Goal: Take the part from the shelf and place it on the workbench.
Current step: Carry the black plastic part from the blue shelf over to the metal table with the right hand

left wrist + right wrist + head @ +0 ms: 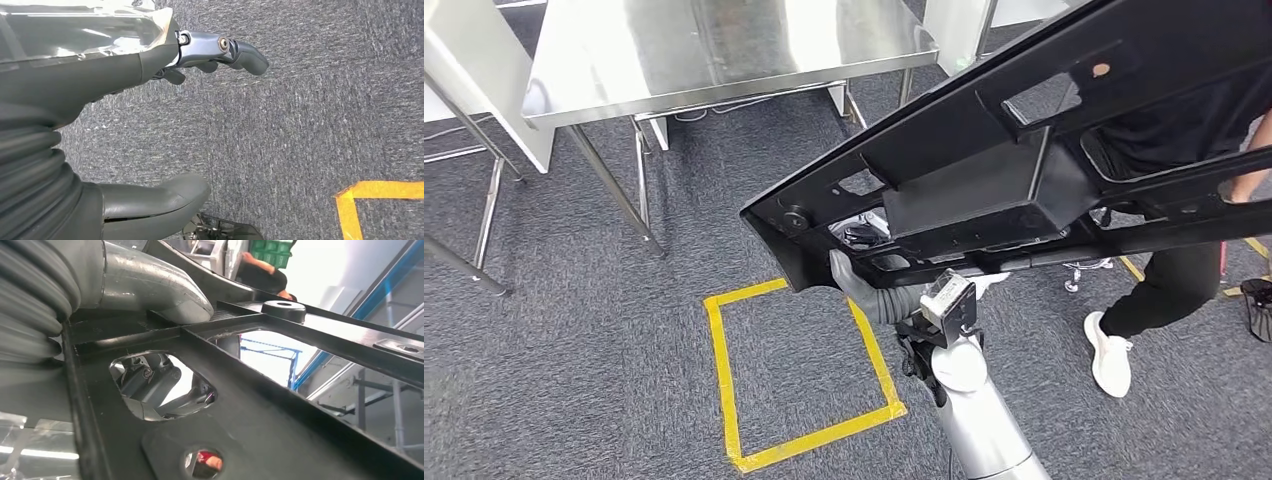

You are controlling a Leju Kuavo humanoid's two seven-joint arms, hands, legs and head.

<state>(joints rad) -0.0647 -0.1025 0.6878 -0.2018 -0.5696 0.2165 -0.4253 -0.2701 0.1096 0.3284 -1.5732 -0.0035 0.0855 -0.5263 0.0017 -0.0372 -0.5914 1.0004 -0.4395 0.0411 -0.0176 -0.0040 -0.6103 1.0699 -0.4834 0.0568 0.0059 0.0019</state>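
A big black plastic part, ribbed and full of cut-outs, hangs tilted across the right half of the head view. My right hand grips its lower left end from beneath. In the right wrist view the thumb presses on the part, and the fingers show through a hole on its other side. My left hand hangs over grey carpet, its fingers and thumb apart with nothing between them. The steel workbench stands ahead at the upper left, its top bare.
A yellow tape square marks the carpet just in front of me. A person in black with white shoes stands close on the right, behind the part. Table legs and a second frame stand at left.
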